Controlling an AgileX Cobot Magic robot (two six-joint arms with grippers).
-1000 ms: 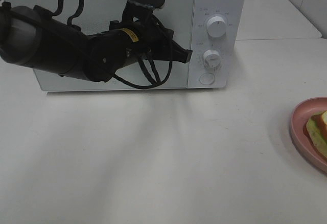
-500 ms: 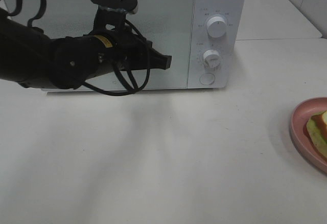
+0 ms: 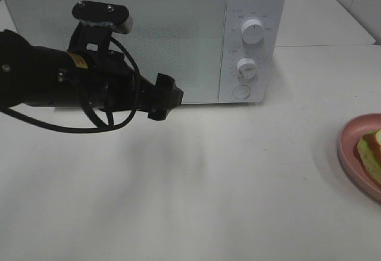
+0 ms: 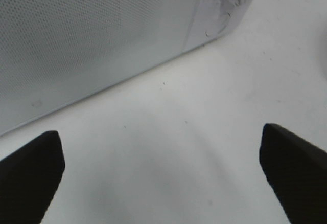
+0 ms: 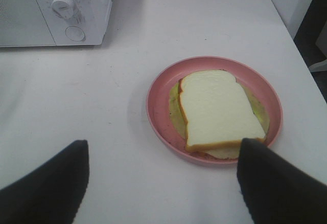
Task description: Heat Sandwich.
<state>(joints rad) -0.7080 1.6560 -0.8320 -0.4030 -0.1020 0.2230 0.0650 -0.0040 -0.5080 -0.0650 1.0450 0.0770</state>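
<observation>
In your high view, the round pink plate [image 3: 351, 148] and layered sandwich [image 3: 370, 154] are cut by the frame edge. Labels around the white microwave's dials [image 3: 252, 33] are too small to read.

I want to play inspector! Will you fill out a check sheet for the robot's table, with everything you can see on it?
Surface: white table, bare in the middle, a few tiny specks near the microwave.
Job's things: sandwich lies on the pink plate, white bread on top, at the table's right side. Microwave stands at the back, door shut, with two knobs and a round button.
Clutter: nothing seen.
Grippers: left gripper open and empty, over the table in front of the microwave door. Right gripper open and empty, its fingers wide apart, near the plate.
Cables: black cables loop along the left arm.
Surroundings: another white tabletop behind, to the right of the microwave.
</observation>
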